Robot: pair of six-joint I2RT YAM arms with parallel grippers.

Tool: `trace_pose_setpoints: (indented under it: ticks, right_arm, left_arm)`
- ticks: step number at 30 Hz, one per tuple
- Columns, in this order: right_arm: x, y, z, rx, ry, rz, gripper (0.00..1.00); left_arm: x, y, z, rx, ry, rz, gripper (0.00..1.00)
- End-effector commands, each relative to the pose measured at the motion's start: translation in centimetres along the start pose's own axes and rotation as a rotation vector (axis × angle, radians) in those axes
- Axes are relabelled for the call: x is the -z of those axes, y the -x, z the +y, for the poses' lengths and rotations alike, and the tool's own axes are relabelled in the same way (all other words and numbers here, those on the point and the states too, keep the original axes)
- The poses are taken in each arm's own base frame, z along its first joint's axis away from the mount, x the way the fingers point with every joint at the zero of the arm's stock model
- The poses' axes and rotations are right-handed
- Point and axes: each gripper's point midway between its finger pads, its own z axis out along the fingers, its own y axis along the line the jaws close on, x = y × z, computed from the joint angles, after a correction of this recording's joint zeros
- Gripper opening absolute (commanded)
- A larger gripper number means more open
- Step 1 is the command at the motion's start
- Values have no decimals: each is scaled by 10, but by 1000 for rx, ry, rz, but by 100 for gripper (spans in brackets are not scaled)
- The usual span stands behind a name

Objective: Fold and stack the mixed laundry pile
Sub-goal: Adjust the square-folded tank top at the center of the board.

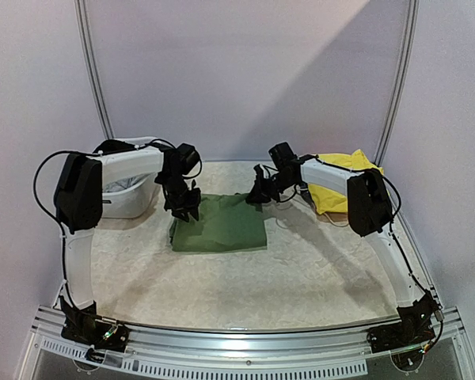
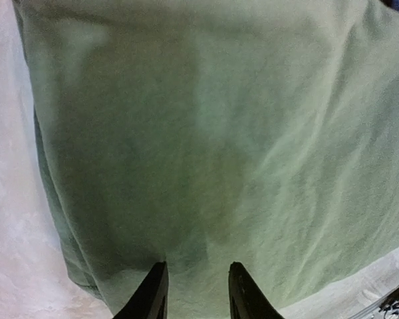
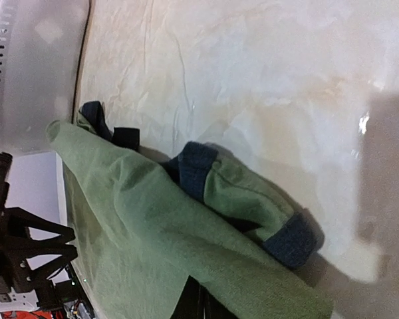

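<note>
An olive-green T-shirt (image 1: 220,224) lies folded at the middle of the table. My left gripper (image 1: 186,212) is down on its back left corner. In the left wrist view its fingers (image 2: 198,279) stand a little apart with nothing held between them. My right gripper (image 1: 256,196) is at the shirt's back right corner, shut on the cloth. In the right wrist view the shirt (image 3: 146,226) drapes over the shut fingers (image 3: 201,302), and its navy-trimmed sleeve (image 3: 289,239) hangs beside them. A bright yellow garment (image 1: 336,186) lies at the back right behind the right arm.
A white plastic tub (image 1: 131,198) stands at the back left, close behind the left arm, and shows in the right wrist view too (image 3: 33,73). The table has a cream crinkled cover (image 1: 245,285). Curved frame posts rise at both back corners.
</note>
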Motion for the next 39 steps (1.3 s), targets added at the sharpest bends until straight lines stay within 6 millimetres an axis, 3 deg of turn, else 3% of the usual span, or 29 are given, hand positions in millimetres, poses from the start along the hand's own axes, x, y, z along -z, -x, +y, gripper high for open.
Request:
trace_pose_setpoints:
  ticks: [1,8,12,14,17,21,25,28,33,39]
  right_arm:
    - [-9,19,-9,-41,55,-40,3]
    - [-17,27,-27,-89,42,-69,3]
    - [-14,33,-30,-113,21,-82,5]
    - [-7,38,-21,-102,25,-93,9]
    - [16,52,3,-51,40,-138,22]
    - [59,67,48,31,74,-201,36]
    - [99,70,78,79,56,-238,42]
    - [134,65,88,116,-30,-270,47]
    - [180,39,70,114,-225,-284,50]
    - [228,-3,48,68,-380,-276,52]
  left_arm:
    - [-16,-12,21,-37,82,37,33]
    - [-25,-25,42,-81,163,56,32]
    - [-18,-24,50,-113,204,38,32]
    - [-6,-19,49,-136,215,2,33]
    - [15,-11,46,-170,224,-60,37]
    - [44,-8,42,-221,244,-136,53]
    - [77,-9,22,-376,264,-231,69]
    - [93,-15,1,-518,289,-281,74]
    - [105,-26,-41,-754,401,-374,75]
    - [100,-48,-106,-1054,394,-432,72]
